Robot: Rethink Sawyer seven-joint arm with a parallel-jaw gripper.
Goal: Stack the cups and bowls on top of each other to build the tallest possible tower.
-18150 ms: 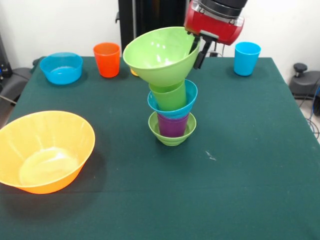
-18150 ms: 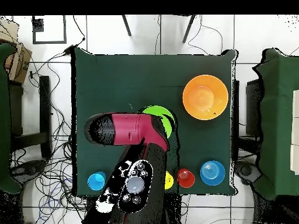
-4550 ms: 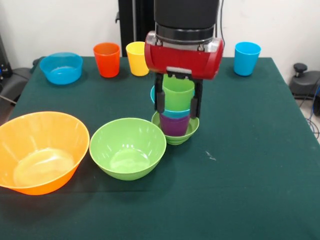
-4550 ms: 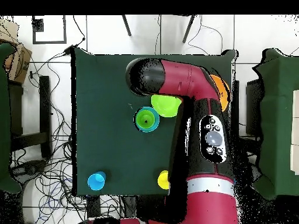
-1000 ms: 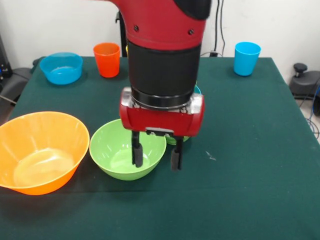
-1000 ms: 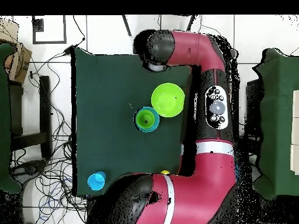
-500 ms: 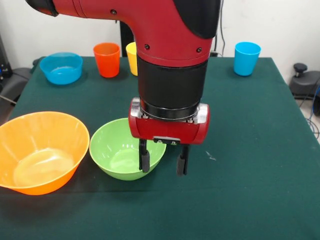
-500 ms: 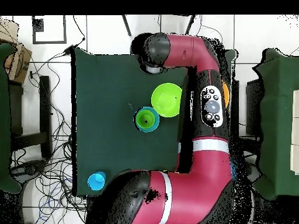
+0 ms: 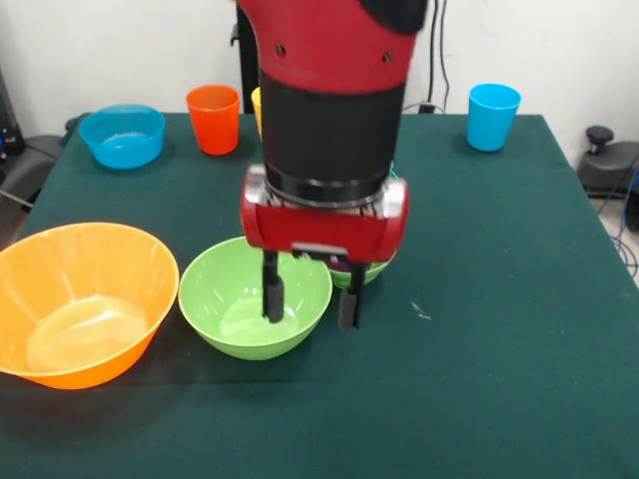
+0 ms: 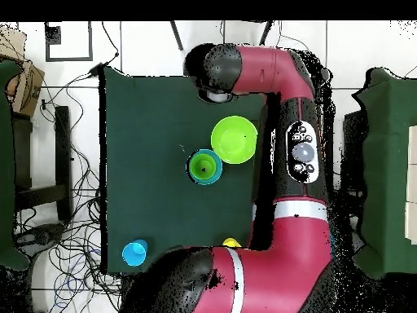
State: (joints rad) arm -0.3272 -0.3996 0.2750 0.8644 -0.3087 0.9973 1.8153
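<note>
Gripper fingers are spread apart and empty, above the table on the near side of the medium green bowl. The tower is hidden behind the arm in the front view but seen whole from overhead, just beside that bowl near the table's middle. The large orange bowl, blue bowl, orange cup and light blue cup are seen along the edges.

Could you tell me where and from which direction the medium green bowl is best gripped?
Probably by its thin rim. The medium green bowl sits upright with its mouth open upward, so coming straight down, one finger inside and one outside the wall, suits it. The end effector is open but still higher than the rim and nearer the front camera.
</note>
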